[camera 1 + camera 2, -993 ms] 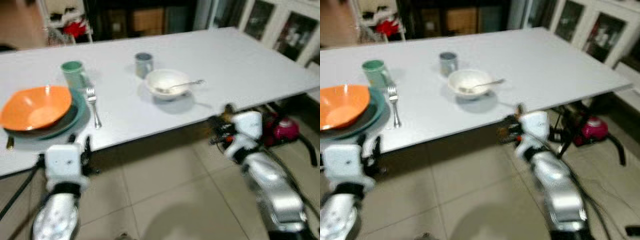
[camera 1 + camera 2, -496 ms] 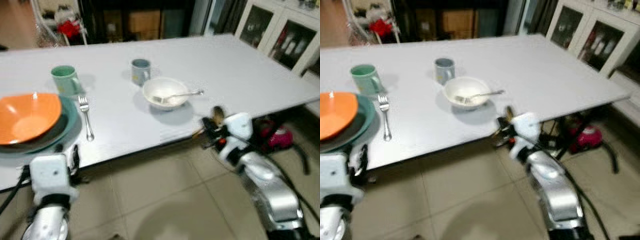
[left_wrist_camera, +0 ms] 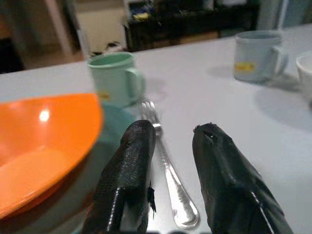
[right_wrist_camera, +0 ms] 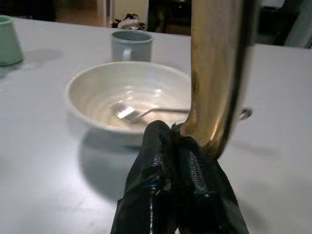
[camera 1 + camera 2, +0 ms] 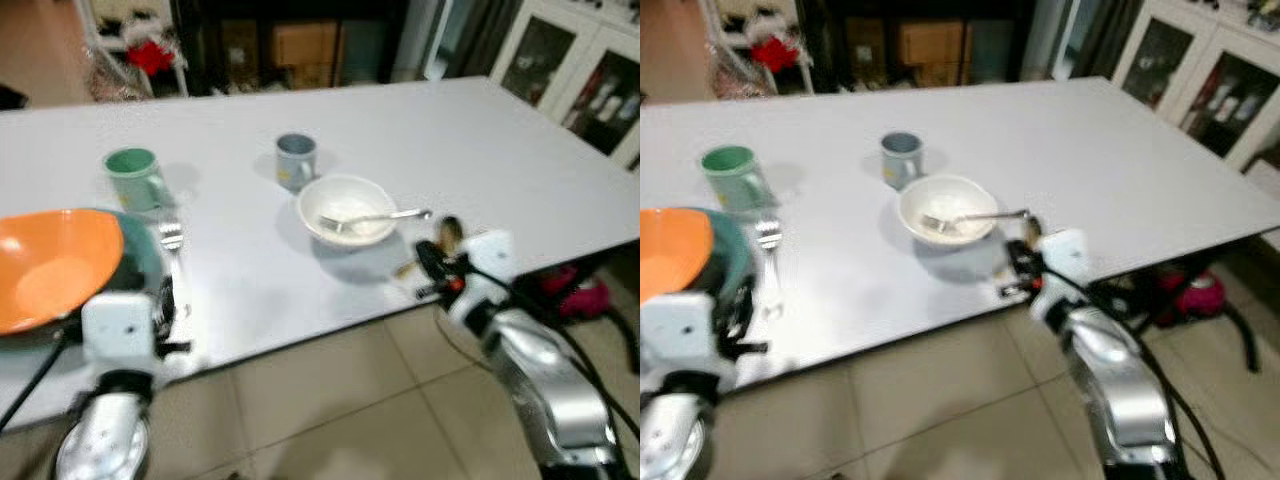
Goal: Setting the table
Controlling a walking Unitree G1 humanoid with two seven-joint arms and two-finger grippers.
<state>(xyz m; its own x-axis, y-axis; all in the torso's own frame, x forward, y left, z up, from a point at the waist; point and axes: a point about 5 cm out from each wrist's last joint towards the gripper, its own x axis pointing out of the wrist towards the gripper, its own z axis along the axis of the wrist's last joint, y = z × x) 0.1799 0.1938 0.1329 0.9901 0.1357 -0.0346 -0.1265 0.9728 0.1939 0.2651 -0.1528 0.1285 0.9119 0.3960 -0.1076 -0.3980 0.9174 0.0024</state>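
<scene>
Your right gripper (image 4: 176, 161) is pinched tight on a gold spoon (image 4: 219, 73), holding it by the handle with the bowl end standing up in front of the wrist camera. It sits over the near edge of the white table (image 5: 470, 130). Just beyond its fingertips is the white bowl (image 4: 127, 100), with a silver fork (image 4: 146, 113) lying inside and its handle poking out over the rim. Past the bowl stands the grey mug (image 4: 130, 45).

My read: you are about to lay the spoon beside that bowl. Bring it low and flat before letting go, and keep it clear of the fork handle, which could be knocked and tip the fork out.

Your left gripper (image 3: 170, 146) hangs with its fingers apart, straddling a second fork (image 3: 168, 180) without touching it. Beside it are the orange bowl (image 3: 44, 141) on a teal plate (image 5: 150, 255), and further off the green mug (image 3: 114, 78).
</scene>
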